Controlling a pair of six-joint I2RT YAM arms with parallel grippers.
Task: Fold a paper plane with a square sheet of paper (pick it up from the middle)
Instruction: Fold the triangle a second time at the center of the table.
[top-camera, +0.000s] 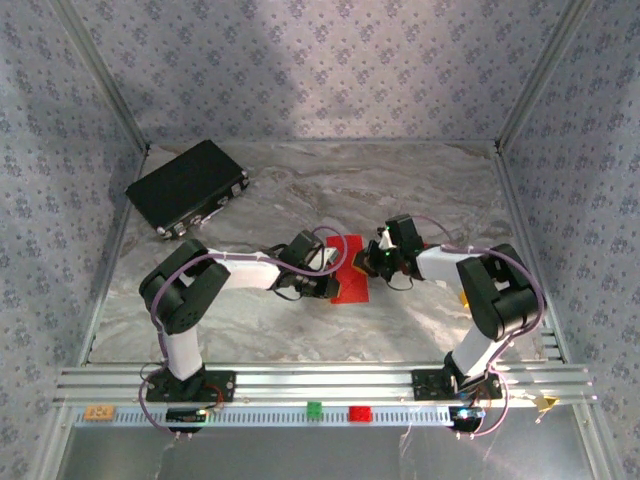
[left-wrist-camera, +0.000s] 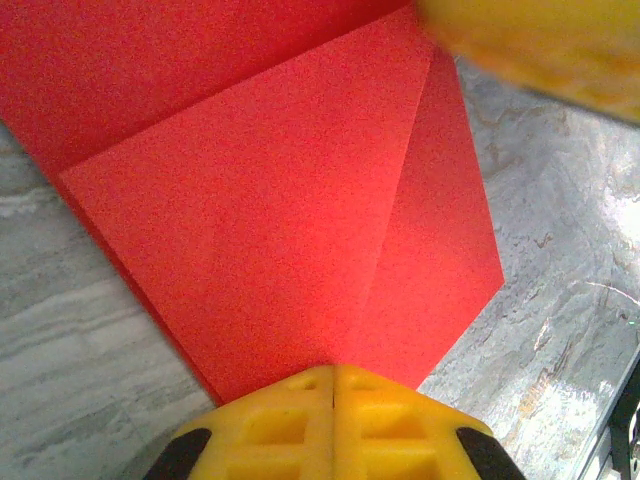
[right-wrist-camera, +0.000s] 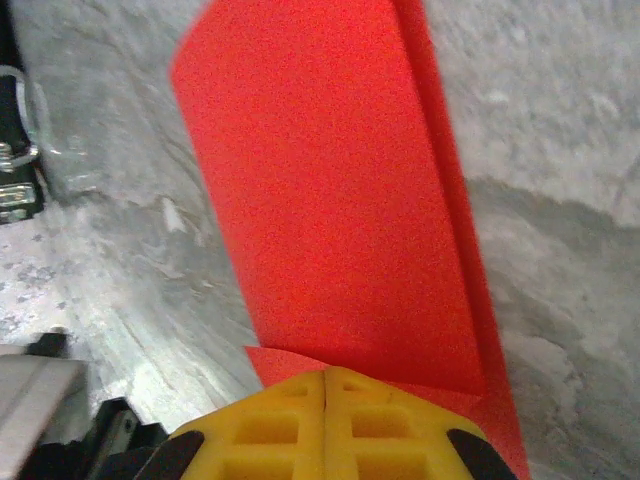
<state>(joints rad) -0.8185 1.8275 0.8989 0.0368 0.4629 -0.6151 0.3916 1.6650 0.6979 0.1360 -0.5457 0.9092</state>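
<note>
Yellow fingertips (left-wrist-camera: 300, 420) of the left gripper (left-wrist-camera: 334, 400) at 6 o'clock of the left wrist view, pressed together with no gap at the seam, set right at a corner of the square sheet of paper (left-wrist-camera: 260, 200). Unclear whether a layer is caught between them or merely pinned beneath. Much the same at the right gripper (right-wrist-camera: 327, 405): shut tight at 6 o'clock of its own view, tips on the red edge.

Lies partly folded at the centre of the marble table (top-camera: 420, 200), that paper, with 1 broad flap turned over and a crease running from 6 toward 1 o'clock in the left wrist view. Flanked from 9 and 3 o'clock overhead by both grippers. Black box (top-camera: 186, 186) well apart at 10 o'clock.

Risks, by judgement:
- Thin paper skating on smooth stone under 1 dragging tip, skewing the crease.
- Tearing from opposite pulls.
- Flap springing open once pressure eases.
- 2 grippers this close, liable to knock together.
</note>
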